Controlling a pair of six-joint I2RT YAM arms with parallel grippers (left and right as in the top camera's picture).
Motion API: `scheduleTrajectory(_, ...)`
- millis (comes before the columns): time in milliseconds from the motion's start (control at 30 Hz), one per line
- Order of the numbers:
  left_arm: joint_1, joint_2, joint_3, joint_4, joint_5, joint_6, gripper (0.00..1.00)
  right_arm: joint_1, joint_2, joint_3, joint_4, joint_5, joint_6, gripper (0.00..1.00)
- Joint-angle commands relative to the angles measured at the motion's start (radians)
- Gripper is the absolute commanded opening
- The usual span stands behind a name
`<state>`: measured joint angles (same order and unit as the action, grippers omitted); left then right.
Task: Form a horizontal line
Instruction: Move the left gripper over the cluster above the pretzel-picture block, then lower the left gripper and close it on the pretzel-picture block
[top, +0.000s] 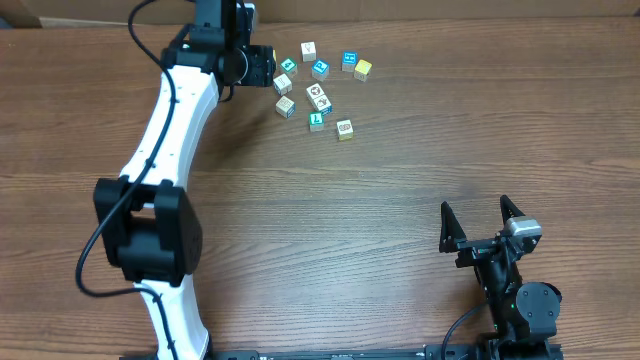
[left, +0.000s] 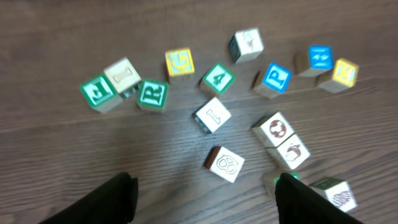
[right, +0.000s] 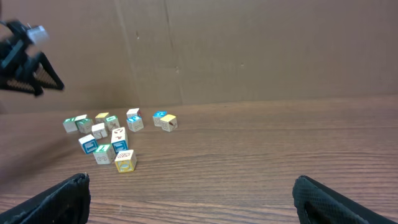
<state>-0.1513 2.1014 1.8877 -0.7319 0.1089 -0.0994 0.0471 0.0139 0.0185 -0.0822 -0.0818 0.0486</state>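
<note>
Several small picture cubes lie in a loose cluster (top: 317, 95) at the table's far middle, not in a straight row. The left wrist view shows a white "8" cube (left: 225, 164), a white "I" cube (left: 212, 115), a yellow "G" cube (left: 179, 62), a blue "P" cube (left: 275, 78) and green-edged cubes (left: 152, 94). My left gripper (top: 268, 68) hovers over the cluster's left side, hiding some cubes from overhead. Its fingers (left: 118, 199) stand open and hold nothing. My right gripper (top: 480, 225) rests open near the front right, far from the cubes (right: 124, 160).
The left arm (top: 165, 140) stretches from the front left up to the cubes. A brown cardboard wall (right: 249, 50) backs the table. Wooden table (top: 400, 200) lies between the cluster and the right arm's base (top: 520, 300).
</note>
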Motion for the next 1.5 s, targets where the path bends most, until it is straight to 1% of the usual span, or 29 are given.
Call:
scheduleTrajectory(0, -0.019, 0.089, 0.013, 0.000, 0.026, 0.038, 0.66, -0.003, -0.011, -0.010, 0.005, -0.006, -0.005, 1.00)
scheduleTrajectory(167, -0.048, 0.143, 0.013, 0.009, 0.022, 0.106, 0.67, -0.003, -0.011, -0.010, 0.005, -0.006, -0.005, 1.00)
scheduleTrajectory(267, -0.067, 0.154, 0.013, 0.010, 0.008, 0.158, 0.72, -0.003, -0.011, -0.010, 0.005, -0.006, -0.005, 1.00)
scheduleTrajectory(400, -0.081, 0.156, 0.013, 0.011, -0.015, 0.193, 0.73, -0.003, -0.011, -0.010, 0.005, -0.006, -0.005, 1.00)
scheduleTrajectory(567, -0.084, 0.165, 0.005, 0.011, -0.016, 0.193, 0.72, -0.003, -0.011, -0.010, 0.005, -0.006, -0.005, 1.00)
scheduleTrajectory(667, -0.084, 0.182, 0.004, 0.012, -0.044, 0.193, 0.72, -0.003, -0.011, -0.010, 0.005, -0.006, -0.005, 1.00)
scheduleTrajectory(833, -0.084, 0.218, 0.004, 0.030, -0.056, 0.193, 0.75, -0.003, -0.011, -0.010, 0.005, -0.006, -0.005, 1.00)
scheduleTrajectory(867, -0.085, 0.227, 0.004, 0.033, -0.057, 0.194, 0.74, -0.003, -0.011, -0.010, 0.005, -0.006, -0.005, 1.00)
scheduleTrajectory(933, -0.086, 0.232, 0.004, 0.034, -0.056, 0.193, 0.64, -0.003, -0.011, -0.010, 0.005, -0.006, -0.005, 1.00)
scheduleTrajectory(967, -0.086, 0.232, 0.004, 0.034, -0.057, 0.193, 0.63, -0.003, -0.011, -0.010, 0.005, -0.006, -0.005, 1.00)
scheduleTrajectory(1233, -0.086, 0.233, 0.004, 0.071, -0.056, 0.193, 0.63, -0.003, -0.011, -0.010, 0.005, -0.006, -0.005, 1.00)
scheduleTrajectory(1333, -0.086, 0.233, 0.004, 0.075, -0.056, 0.189, 0.61, -0.003, -0.011, -0.010, 0.005, -0.006, -0.005, 1.00)
scheduleTrajectory(1367, -0.086, 0.234, 0.003, 0.074, -0.056, 0.188, 0.57, -0.003, -0.011, -0.010, 0.005, -0.006, -0.005, 1.00)
scheduleTrajectory(1467, -0.088, 0.235, -0.003, 0.074, -0.056, 0.188, 0.58, -0.003, -0.011, -0.010, 0.005, -0.006, -0.005, 1.00)
